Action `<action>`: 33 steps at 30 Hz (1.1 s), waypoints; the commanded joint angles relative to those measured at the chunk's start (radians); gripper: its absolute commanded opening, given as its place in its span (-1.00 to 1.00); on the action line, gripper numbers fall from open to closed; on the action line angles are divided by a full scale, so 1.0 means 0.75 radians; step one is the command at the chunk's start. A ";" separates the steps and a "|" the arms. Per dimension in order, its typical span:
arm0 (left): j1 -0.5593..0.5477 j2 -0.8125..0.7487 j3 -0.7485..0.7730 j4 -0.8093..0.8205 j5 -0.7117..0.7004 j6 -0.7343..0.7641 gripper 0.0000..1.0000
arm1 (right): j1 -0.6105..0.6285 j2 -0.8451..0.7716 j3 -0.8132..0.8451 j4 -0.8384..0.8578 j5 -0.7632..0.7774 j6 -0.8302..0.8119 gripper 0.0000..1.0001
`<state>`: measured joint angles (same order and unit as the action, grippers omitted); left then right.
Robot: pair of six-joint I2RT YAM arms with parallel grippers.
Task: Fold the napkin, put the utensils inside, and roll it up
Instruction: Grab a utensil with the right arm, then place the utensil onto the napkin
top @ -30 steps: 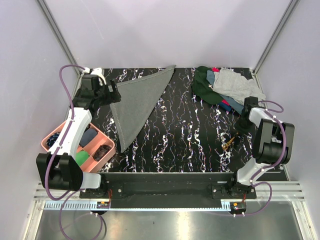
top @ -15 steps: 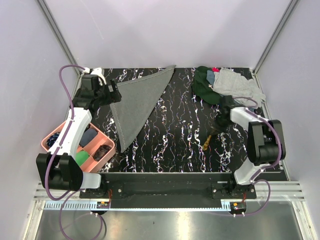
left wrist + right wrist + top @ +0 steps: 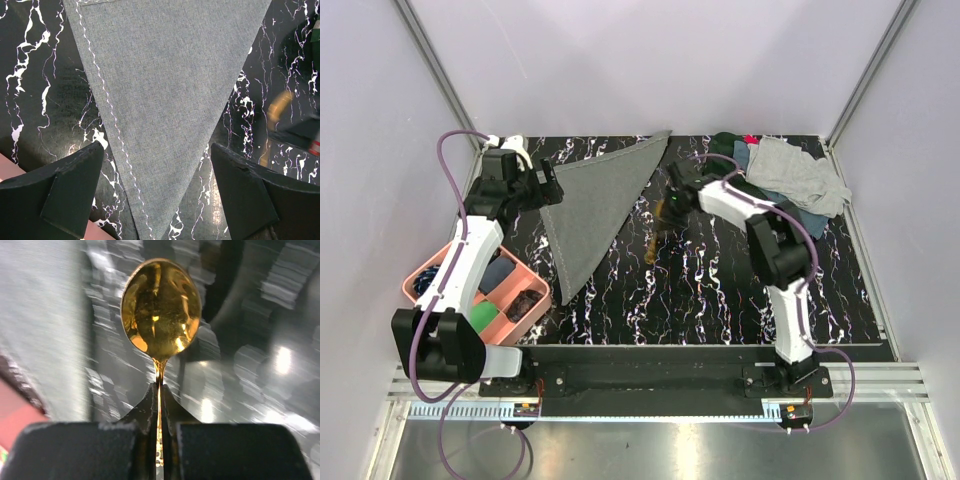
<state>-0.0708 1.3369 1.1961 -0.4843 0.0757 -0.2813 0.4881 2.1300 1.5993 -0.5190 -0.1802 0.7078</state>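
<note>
Clamping the spoon (image 3: 161, 307) by its handle, the right gripper (image 3: 160, 405) hangs near the napkin (image 3: 595, 205); left gripper (image 3: 157, 195) gapes above it

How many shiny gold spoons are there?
1. The spoon is pinched by its handle in the right gripper, held just right of the folded grey napkin. More cutlery could be hidden under the right arm.
</note>
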 commanded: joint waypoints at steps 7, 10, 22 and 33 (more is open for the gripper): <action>-0.002 -0.064 0.046 0.038 0.038 -0.007 0.82 | 0.171 0.363 0.679 0.048 -0.069 0.224 -1.00; -0.002 -0.069 0.045 0.038 0.040 -0.007 0.83 | 0.186 0.432 0.778 0.052 -0.048 0.269 -1.00; -0.002 -0.087 0.048 0.038 0.042 -0.009 0.84 | 0.198 0.588 0.929 0.050 0.095 0.369 -1.00; -0.002 -0.091 0.048 0.038 0.065 -0.016 0.84 | 0.196 0.610 0.956 0.048 0.185 0.394 -1.00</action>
<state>-0.0708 1.3075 1.1961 -0.4843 0.0959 -0.2871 0.6292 2.5862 2.2623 -0.4995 -0.0967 0.9775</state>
